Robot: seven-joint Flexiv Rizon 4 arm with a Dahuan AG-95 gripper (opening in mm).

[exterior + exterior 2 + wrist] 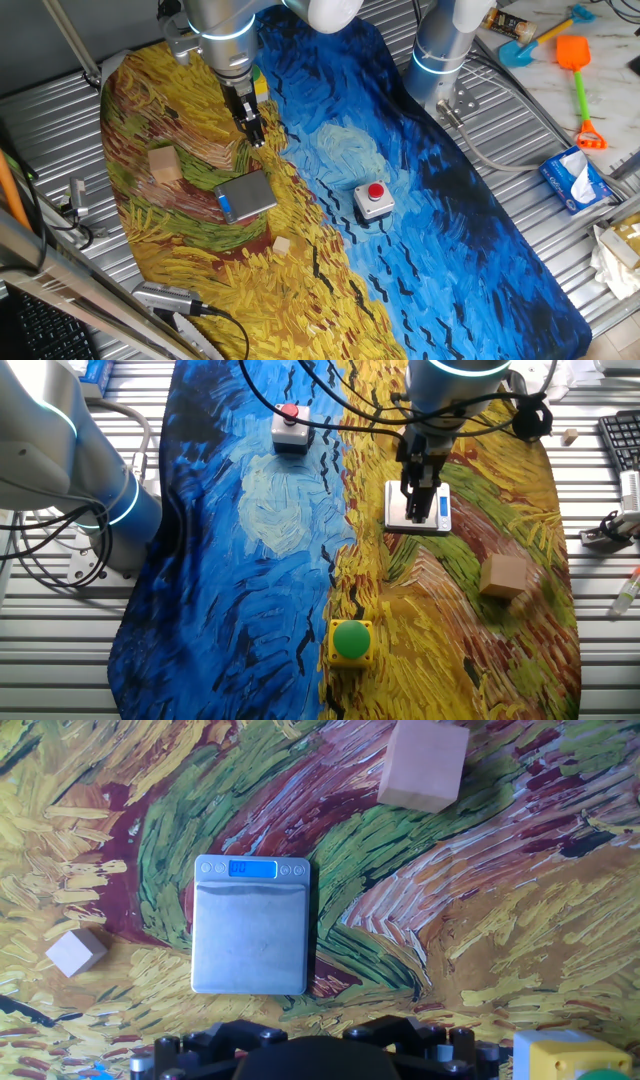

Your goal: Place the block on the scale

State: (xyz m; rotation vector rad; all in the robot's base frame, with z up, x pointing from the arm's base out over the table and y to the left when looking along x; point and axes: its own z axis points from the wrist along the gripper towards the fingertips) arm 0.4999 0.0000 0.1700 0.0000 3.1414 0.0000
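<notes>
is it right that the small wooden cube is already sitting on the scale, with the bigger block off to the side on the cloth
Not quite: the small cube is not on the scale. The hand view shows it lying on the cloth beside the scale, apart from it, and the scale's plate is bare. The bigger block is indeed off to the side on the cloth.

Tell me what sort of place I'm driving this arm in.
Most likely a robotics lab bench, not a home. A painted cloth covers a ribbed metal table, a second robot arm is mounted at its edge, and push buttons, one red and one green, sit among the props.
</notes>
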